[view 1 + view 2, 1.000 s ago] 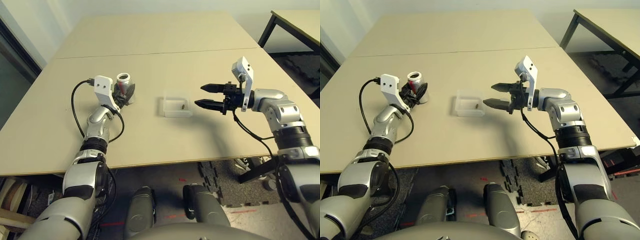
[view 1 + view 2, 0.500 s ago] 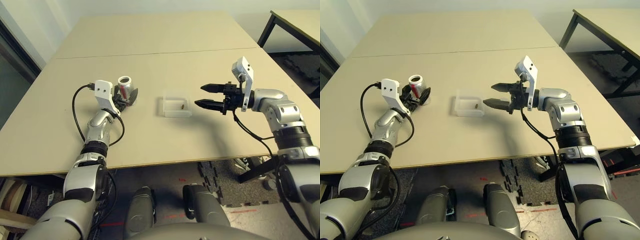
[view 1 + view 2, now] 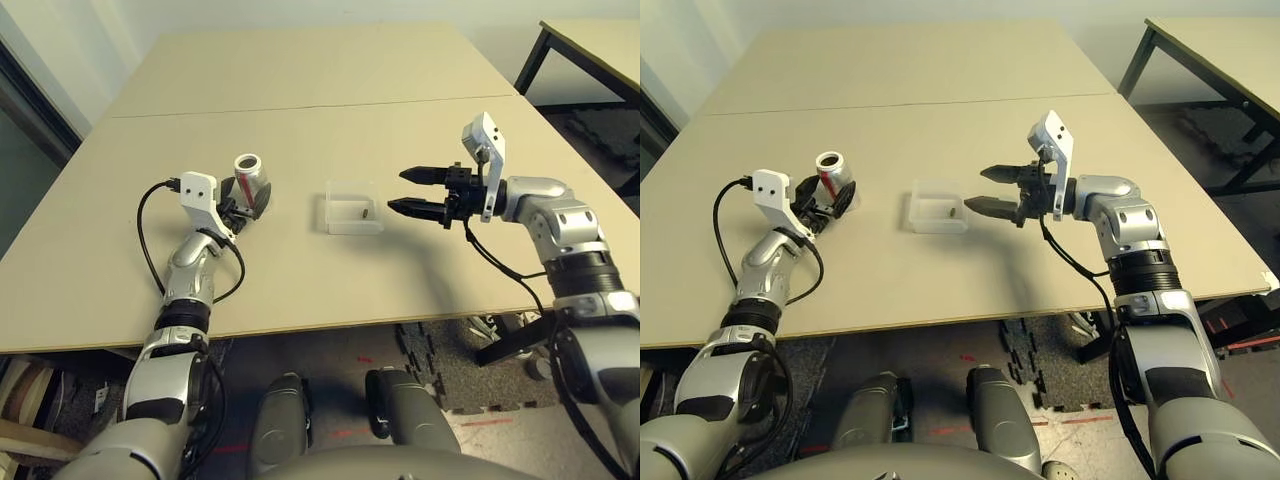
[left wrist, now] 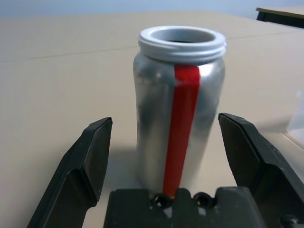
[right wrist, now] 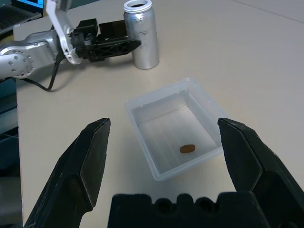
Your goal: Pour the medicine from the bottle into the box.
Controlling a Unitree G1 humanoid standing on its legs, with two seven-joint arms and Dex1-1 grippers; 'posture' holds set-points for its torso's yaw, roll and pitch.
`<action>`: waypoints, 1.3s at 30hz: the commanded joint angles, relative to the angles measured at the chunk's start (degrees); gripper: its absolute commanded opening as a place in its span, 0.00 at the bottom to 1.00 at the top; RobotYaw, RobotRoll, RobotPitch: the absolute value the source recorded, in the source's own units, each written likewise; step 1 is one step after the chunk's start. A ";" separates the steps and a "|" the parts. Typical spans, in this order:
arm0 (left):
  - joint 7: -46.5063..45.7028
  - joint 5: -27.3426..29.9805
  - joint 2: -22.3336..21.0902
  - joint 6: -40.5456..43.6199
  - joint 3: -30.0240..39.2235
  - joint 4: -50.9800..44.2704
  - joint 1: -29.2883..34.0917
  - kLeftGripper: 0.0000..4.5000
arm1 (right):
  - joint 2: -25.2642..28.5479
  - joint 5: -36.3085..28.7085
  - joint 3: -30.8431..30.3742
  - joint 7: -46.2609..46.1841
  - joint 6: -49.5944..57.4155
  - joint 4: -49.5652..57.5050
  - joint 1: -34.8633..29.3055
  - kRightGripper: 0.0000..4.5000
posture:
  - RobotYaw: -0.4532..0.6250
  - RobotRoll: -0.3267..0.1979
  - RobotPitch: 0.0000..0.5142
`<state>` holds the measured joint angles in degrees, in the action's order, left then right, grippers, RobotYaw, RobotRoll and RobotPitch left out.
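The bottle (image 3: 250, 175), silver with a red stripe and an uncapped mouth, stands upright on the table left of centre. My left gripper (image 3: 243, 206) is open just in front of it. In the left wrist view the bottle (image 4: 178, 104) stands between the spread fingers (image 4: 88, 159) without touching them. The clear box (image 3: 352, 213) sits mid-table with the brown medicine (image 5: 187, 148) lying on its floor. My right gripper (image 3: 398, 191) hovers open just right of the box, holding nothing.
A black cable (image 3: 150, 235) loops beside my left wrist. A seam (image 3: 320, 105) crosses the tabletop behind the objects. Another table (image 3: 600, 40) stands at the far right, with dark floor below it.
My left gripper has opened, let go of the bottle and drawn back toward me. The bottle now stands free and upright. The right arm has not moved.
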<state>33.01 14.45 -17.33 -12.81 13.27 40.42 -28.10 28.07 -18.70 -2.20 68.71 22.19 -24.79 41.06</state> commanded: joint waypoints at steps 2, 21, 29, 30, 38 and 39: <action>0.15 0.82 -0.14 3.47 -0.66 -6.02 3.19 1.00 | -0.38 1.28 -0.78 -0.18 -1.51 -2.05 0.85 1.00 | 0.40 0.62 0.16; -8.13 9.15 -3.49 18.74 7.78 -38.75 20.87 1.00 | 3.27 1.68 9.29 -10.72 -10.19 -18.99 1.93 1.00 | 0.41 0.62 0.16; -10.58 7.68 -8.69 14.62 13.12 -29.55 16.26 1.00 | 1.55 2.74 16.65 -30.03 -20.27 -29.65 2.40 1.00 | 0.40 0.62 0.15; -10.89 7.37 -9.35 13.96 13.52 -27.55 15.27 1.00 | 1.49 2.96 17.24 -32.26 -21.77 -30.82 2.38 1.00 | 0.40 0.62 0.14; -9.88 4.59 -13.18 6.46 13.03 -10.43 8.33 1.00 | 1.47 4.23 20.09 -44.65 -30.03 -37.58 2.74 1.00 | 0.39 0.62 0.14; -9.77 4.47 -13.40 5.78 12.98 -8.67 7.48 1.00 | 1.31 3.76 21.01 -46.14 -30.65 -38.27 3.01 1.00 | 0.39 0.62 0.14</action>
<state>22.73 19.83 -30.01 -5.35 26.41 29.16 -19.54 29.62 -14.54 17.16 24.85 -6.83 -61.49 43.31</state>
